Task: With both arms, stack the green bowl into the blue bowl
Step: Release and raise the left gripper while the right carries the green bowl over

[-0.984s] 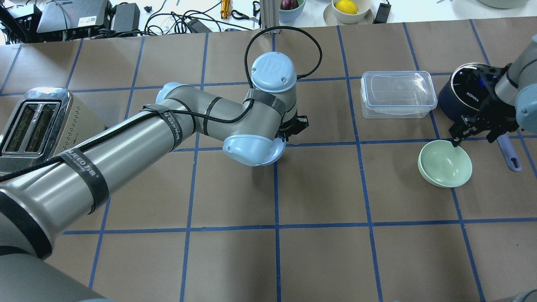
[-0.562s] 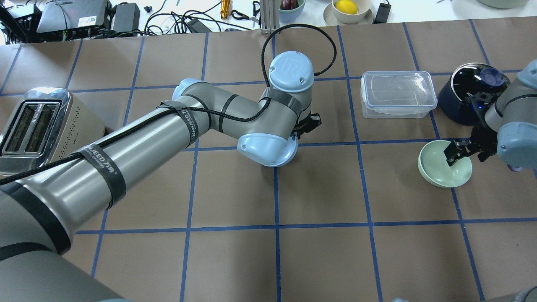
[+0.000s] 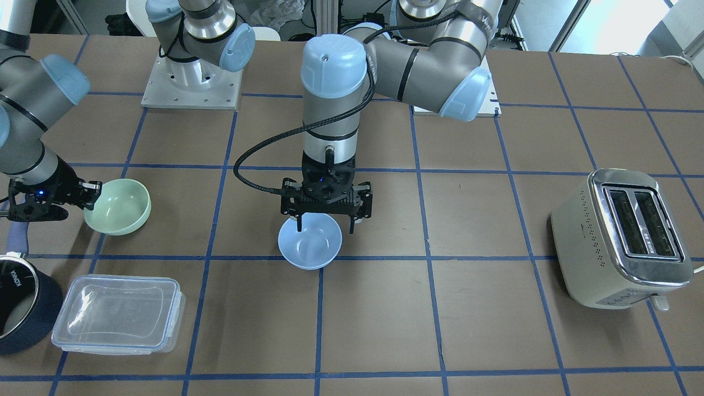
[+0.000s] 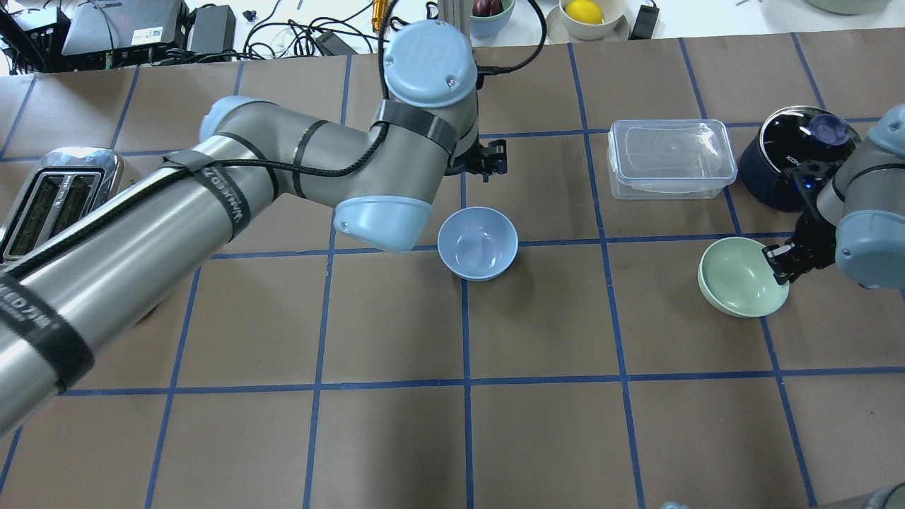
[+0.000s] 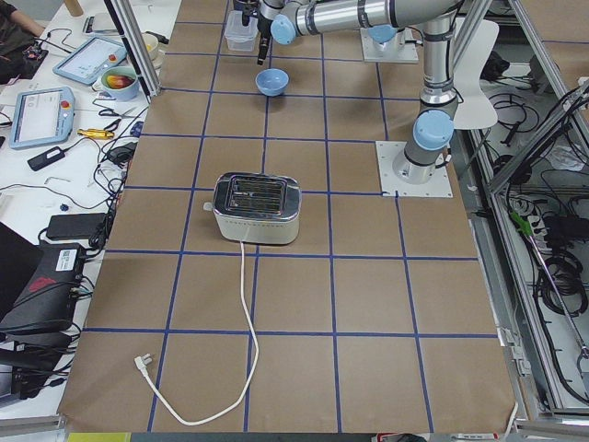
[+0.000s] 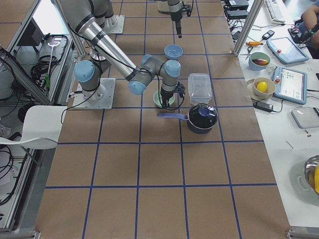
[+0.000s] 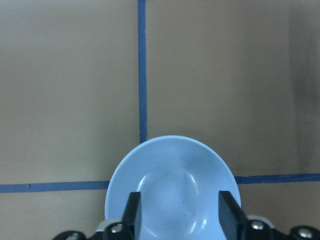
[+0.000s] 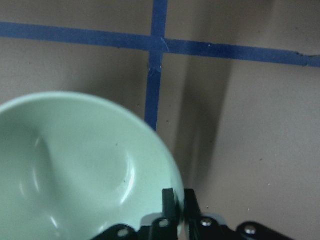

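Overhead exterior view has the small round pale sky-blue bowl (image 4: pixel 478 242) standing upright on the brown paper table (image 4: pixel 537 424), near the middle, on a crossing of blue tape lines. The left gripper (image 3: pixel 324 228) hangs above this bowl and points down. Its black fingers (image 7: pixel 134 215) are spread wide, released, and the left wrist view shows the bowl's hollow between them. At 3 o'clock from the blue bowl, well apart, is the small round glossy mint-green bowl (image 4: pixel 742 277), which seems a little tilted. The right gripper (image 8: pixel 179 202) is clenched on its rim at the 3 o'clock edge, pinching the thin wall. A clear plastic box with lid (image 4: pixel 670 168) lies at 11 o'clock from the green bowl, and a dark navy saucepan (image 4: pixel 771 173) is at 1 o'clock, near. A shiny cream toaster (image 4: pixel 42 205) stands at 9 o'clock from the blue bowl, far off.
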